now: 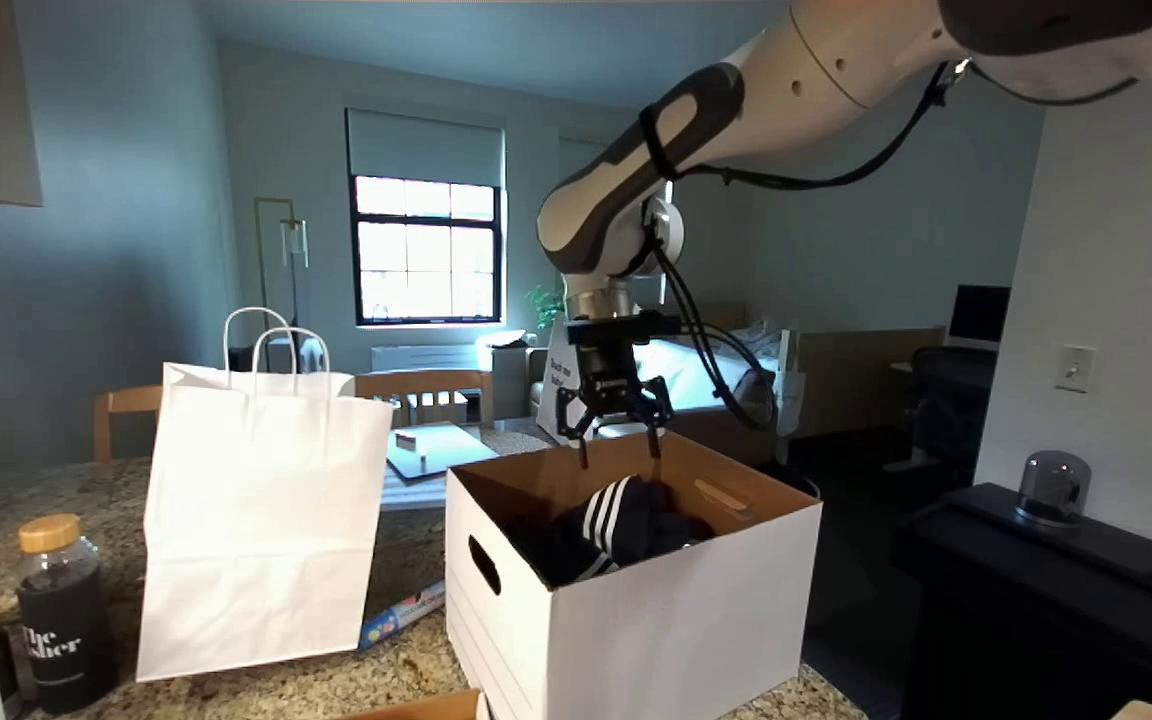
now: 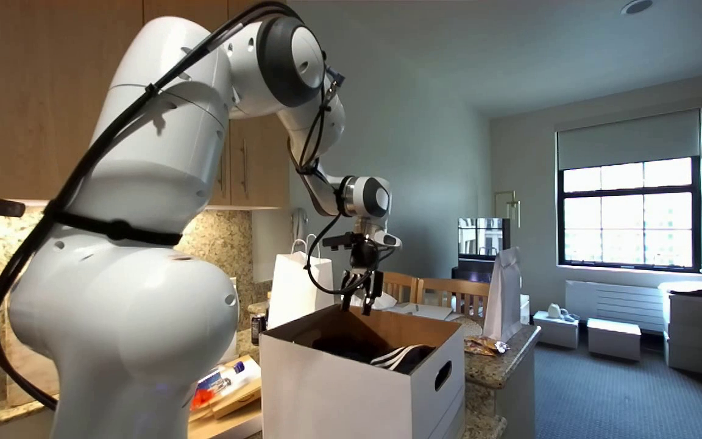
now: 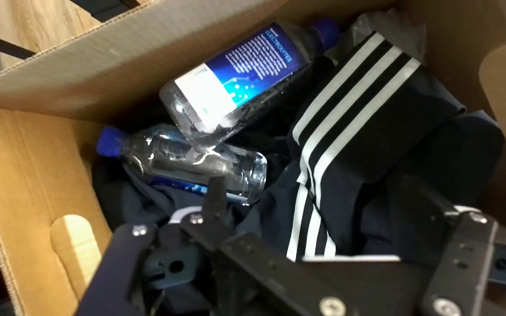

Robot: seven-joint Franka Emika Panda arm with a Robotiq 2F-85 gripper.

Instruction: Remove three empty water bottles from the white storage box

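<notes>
End effector [image 1: 619, 460] above white storage box [image 1: 676, 635], fingers [image 3: 215, 199] apart, nothing held.
Box stands on the counter [image 1: 396, 672]. Inside, per wrist view, a label-up water bottle [image 3: 244, 81] lies near one plain wall of the box, roughly along it; a second water bottle [image 3: 191, 161], overlapped by the first's base, points its cap toward the adjoining hand-hole wall. Striped garment [image 3: 376, 145] shows through the finger gap; both bottles lie off toward that plain wall. Second bottle's long axis runs nearly in line with the fingers' closing direction. Assessment: next grasp calls for a shift toward that wall and a wrist turn, closing across the bottle. Third bottle not confirmed; clear plastic [image 3: 395, 33] in one box corner unidentified.
</notes>
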